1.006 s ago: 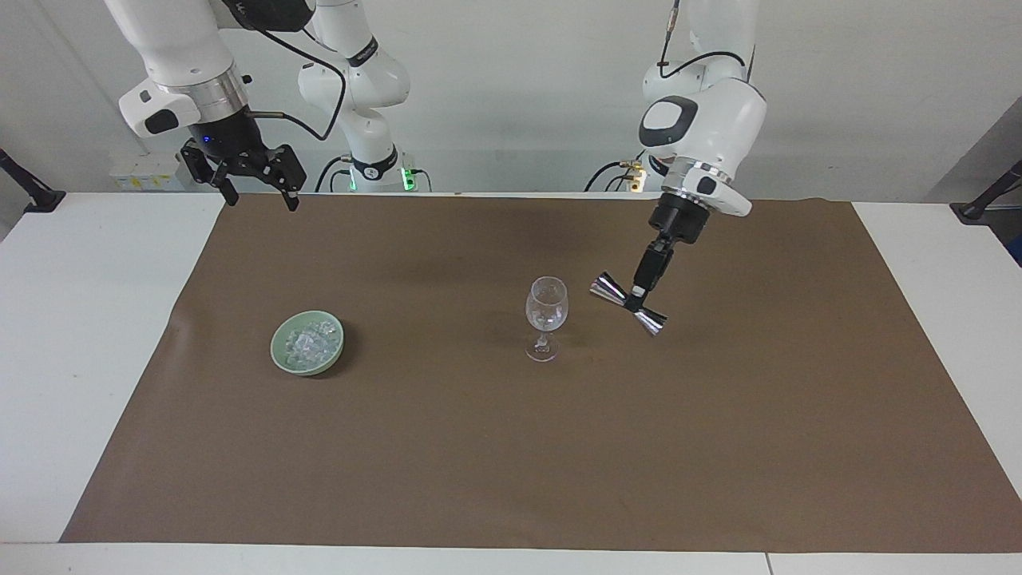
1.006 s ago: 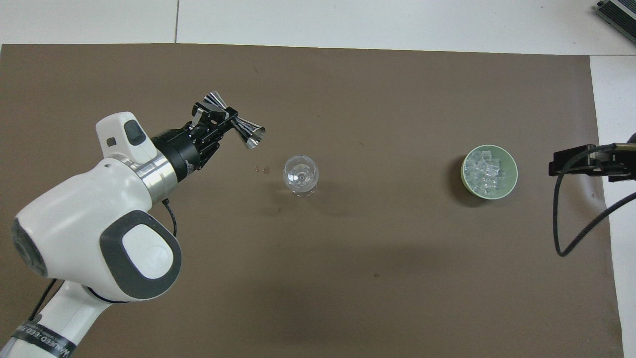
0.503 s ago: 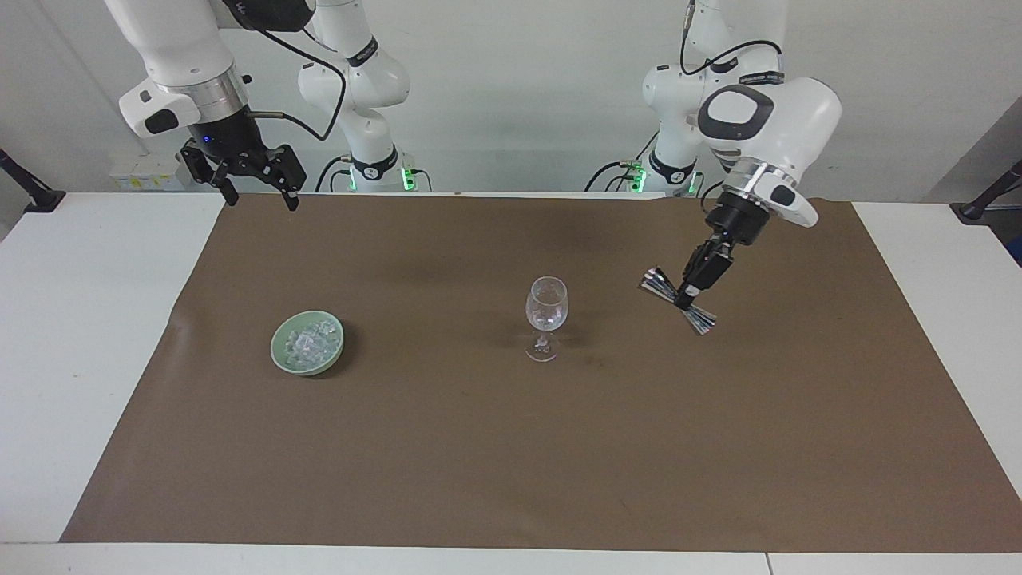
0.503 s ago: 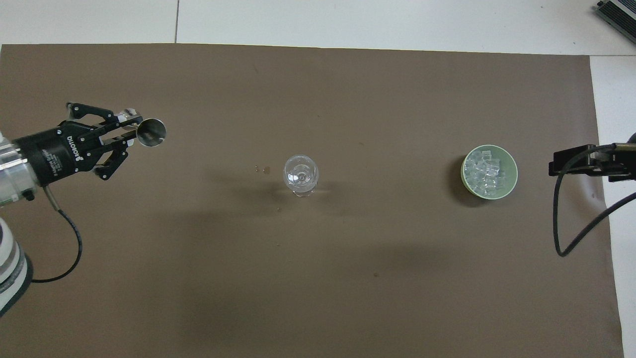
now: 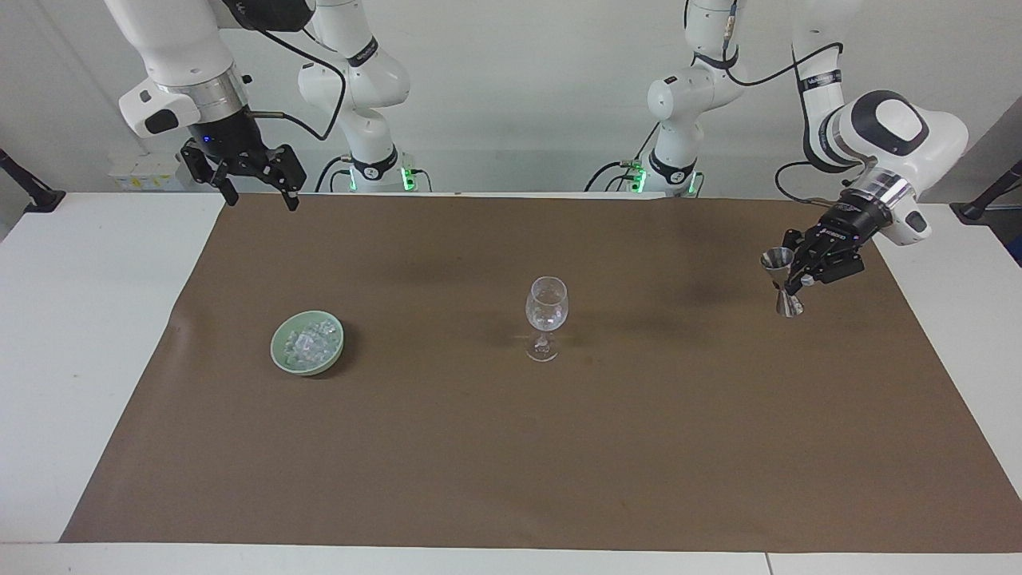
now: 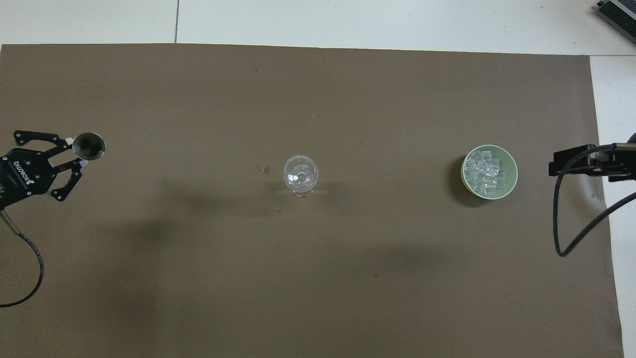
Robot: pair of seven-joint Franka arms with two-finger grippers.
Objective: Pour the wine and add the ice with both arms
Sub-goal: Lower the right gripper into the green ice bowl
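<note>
One camera looks down from high across the table at the wine glass (image 5: 546,317), facing the robots; another looks steeply down from above them. Both share the brown mat (image 6: 318,278).

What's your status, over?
Left gripper holds jigger upright. Right gripper open, waiting. Ice in bowl. Glass unobstructed.

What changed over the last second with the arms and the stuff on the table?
The left end effector carried the steel jigger away from the wine glass toward the left arm's end of the table, turning it from tilted to upright. The right end effector, glass and bowl of ice stayed put.
</note>
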